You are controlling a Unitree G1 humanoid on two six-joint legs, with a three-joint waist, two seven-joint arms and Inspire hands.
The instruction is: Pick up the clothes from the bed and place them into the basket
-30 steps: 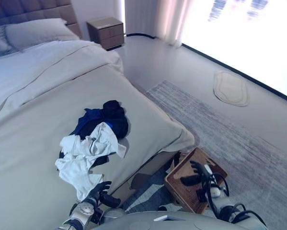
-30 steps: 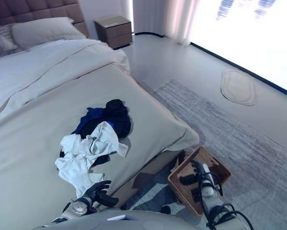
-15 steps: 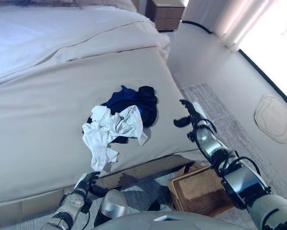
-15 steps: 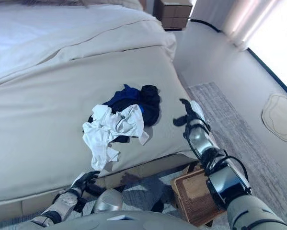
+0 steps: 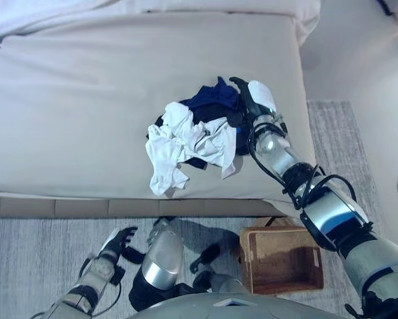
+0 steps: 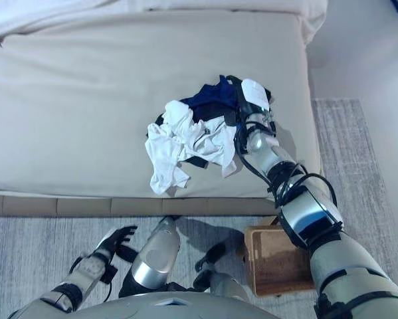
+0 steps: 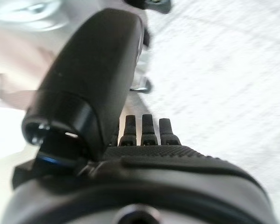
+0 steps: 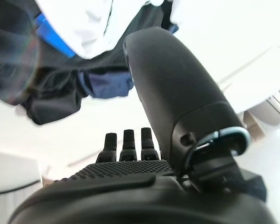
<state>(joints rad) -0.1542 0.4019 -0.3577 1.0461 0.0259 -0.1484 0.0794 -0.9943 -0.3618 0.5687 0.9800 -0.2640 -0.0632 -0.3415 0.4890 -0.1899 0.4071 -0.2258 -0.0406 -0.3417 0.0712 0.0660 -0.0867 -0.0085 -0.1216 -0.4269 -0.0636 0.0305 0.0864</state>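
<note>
A heap of clothes lies on the beige bed (image 5: 86, 119) near its front right corner: a white garment (image 5: 185, 143) over dark blue and black ones (image 5: 212, 103). My right hand (image 5: 248, 100) is at the heap's right edge, fingers straight and open, not yet touching the dark cloth; in the right wrist view the dark cloth (image 8: 60, 88) lies just past its fingers (image 8: 125, 142). The brown wicker basket (image 5: 282, 259) stands on the floor below the bed's corner. My left hand (image 5: 115, 242) hangs low over the rug, fingers relaxed and empty.
A grey rug (image 5: 39, 266) covers the floor in front of the bed. The bed's front edge (image 5: 66, 206) runs across the view between the rug and the heap. White bedding (image 5: 152, 5) lies along the far side.
The camera has swung down and to the side. My right hand has moved from beside the bed corner up to the heap's right edge. My left hand stays low.
</note>
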